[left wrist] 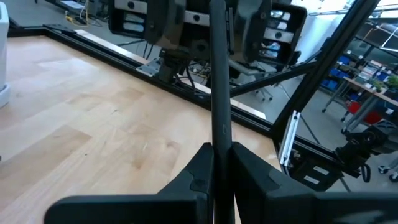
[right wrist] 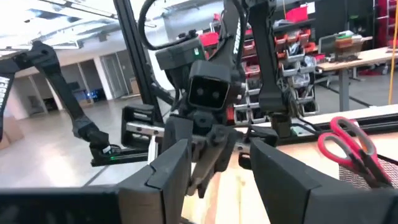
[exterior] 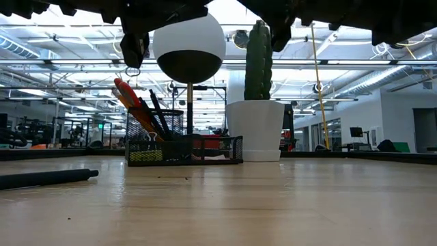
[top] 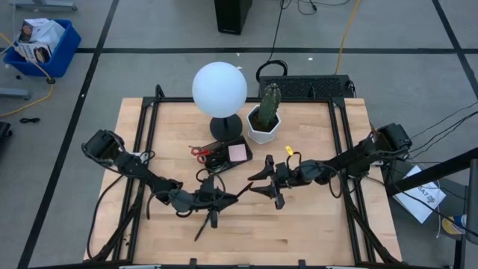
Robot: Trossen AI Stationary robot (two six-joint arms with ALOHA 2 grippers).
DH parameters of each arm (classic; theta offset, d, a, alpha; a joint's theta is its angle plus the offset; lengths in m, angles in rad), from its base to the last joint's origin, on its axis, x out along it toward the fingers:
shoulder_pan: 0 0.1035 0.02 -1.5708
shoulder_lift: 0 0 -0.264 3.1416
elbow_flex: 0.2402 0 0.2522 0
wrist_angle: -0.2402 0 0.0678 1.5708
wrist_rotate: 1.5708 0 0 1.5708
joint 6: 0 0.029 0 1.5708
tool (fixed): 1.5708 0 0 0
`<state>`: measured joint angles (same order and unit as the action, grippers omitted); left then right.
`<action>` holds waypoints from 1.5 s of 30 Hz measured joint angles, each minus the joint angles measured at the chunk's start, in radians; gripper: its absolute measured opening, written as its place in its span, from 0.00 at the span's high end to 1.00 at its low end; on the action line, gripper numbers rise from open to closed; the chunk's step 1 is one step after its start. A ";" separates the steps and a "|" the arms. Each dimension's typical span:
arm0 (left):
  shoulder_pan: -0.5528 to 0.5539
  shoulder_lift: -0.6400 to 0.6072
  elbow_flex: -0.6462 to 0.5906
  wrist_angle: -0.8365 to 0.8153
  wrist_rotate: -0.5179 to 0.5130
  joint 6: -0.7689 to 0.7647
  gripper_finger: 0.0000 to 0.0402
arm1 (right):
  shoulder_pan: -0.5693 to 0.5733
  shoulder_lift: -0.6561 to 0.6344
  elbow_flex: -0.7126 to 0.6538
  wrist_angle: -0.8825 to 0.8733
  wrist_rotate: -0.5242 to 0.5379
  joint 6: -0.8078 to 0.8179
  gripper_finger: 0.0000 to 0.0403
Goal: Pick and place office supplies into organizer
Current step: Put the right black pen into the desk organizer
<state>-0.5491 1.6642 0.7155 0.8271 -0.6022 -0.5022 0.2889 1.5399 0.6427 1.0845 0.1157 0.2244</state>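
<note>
- The left gripper (top: 211, 200) hangs over the front middle of the light wooden table (top: 314, 224), fingers pressed together on a slim black pen (left wrist: 219, 93). In the left wrist view the pen runs straight out between the two dark fingers (left wrist: 193, 177).
- In the high view that pen shows as a thin dark line slanting from the gripper toward the right gripper.
- The right gripper (top: 263, 179) hovers just right of the left one, near the table's middle, fingers spread apart and holding nothing. Its wrist view looks between the spread fingers at the left arm's wrist.
- The small black mesh organizer tray (top: 228, 155) sits in front of the black round lamp base carrying the white globe (top: 219, 88), behind both grippers.
- Red-handled scissors (top: 199, 152) stand in the tray's left end; the low view shows them leaning with dark pens in the taller cup section.
- A pink square sticky-note pad (top: 238, 153) lies in the tray's right compartment.
- A green cactus in a white hexagonal pot (top: 265, 119) stands just right of the lamp.
- A dark rod-like object (exterior: 44, 178) lies flat on the table in the low view; what it is cannot be told.
</note>
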 joint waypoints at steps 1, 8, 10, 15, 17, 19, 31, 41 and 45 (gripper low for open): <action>0.000 0.000 0.000 0.000 0.000 0.000 0.91 | -0.001 0.000 0.000 -0.001 -0.001 0.000 0.59; 0.000 0.000 0.000 -0.001 0.000 0.000 0.91 | -0.002 0.000 0.002 0.007 -0.017 0.000 0.60; 0.000 0.000 0.000 -0.001 0.000 0.000 0.91 | -0.003 0.000 0.002 0.013 -0.017 0.000 0.62; 0.020 0.000 0.000 -0.001 0.008 0.000 0.91 | -0.013 0.000 0.003 0.059 -0.056 -0.001 0.69; 0.024 0.000 0.000 -0.001 0.010 -0.004 0.91 | -0.021 0.000 0.008 0.043 -0.069 0.018 0.73; 0.027 0.000 0.000 0.000 0.023 -0.003 0.91 | -0.023 0.000 0.012 0.024 -0.073 0.023 0.78; 0.025 0.000 0.000 -0.004 0.028 -0.019 0.84 | -0.029 0.000 0.017 0.011 -0.121 -0.009 0.90; 0.019 -0.011 0.000 -0.102 0.096 -0.068 0.35 | -0.028 0.000 0.017 -0.001 -0.120 -0.037 0.90; 0.009 -0.060 0.001 -0.167 0.150 -0.007 0.24 | -0.026 0.000 0.017 -0.028 -0.119 -0.057 0.90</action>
<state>-0.5400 1.6043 0.7162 0.6601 -0.4524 -0.5093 0.2634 1.5394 0.6601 1.0567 -0.0029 0.1669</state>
